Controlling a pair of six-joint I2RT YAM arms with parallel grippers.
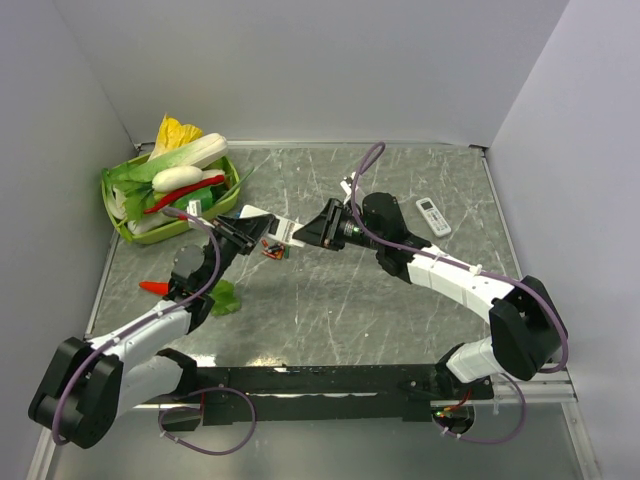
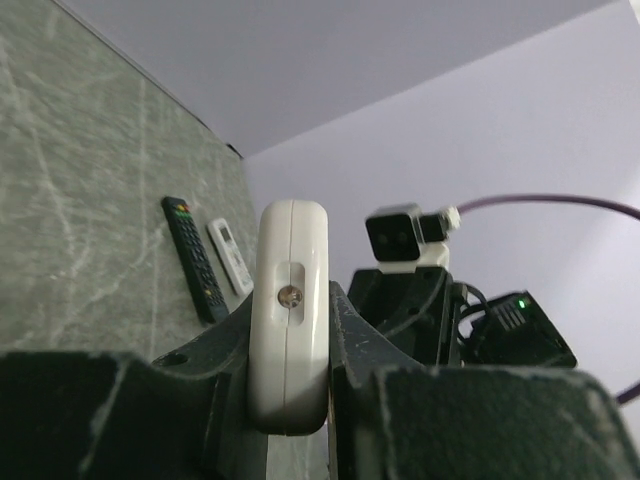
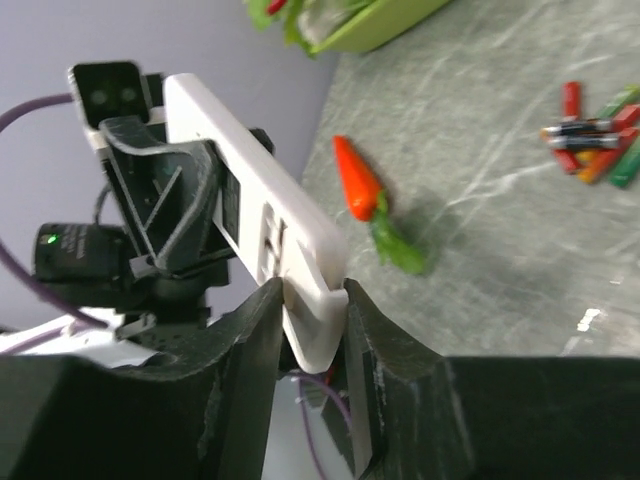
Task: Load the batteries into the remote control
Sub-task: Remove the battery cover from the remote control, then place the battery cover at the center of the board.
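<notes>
On remote control (image 3: 262, 175), unreadable dark label (image 3: 230, 207)

Grey marbled tabletop (image 1: 400, 320) between plain pale lavender walls (image 1: 300, 60)

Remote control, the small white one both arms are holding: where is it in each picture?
Top external: remote control just left of centre.
Left wrist: bottom centre, seen end-on.
Right wrist: slanting from upper left to bottom centre.
Shared landmark: orange carrot, in the top external and right wrist views only.
</notes>
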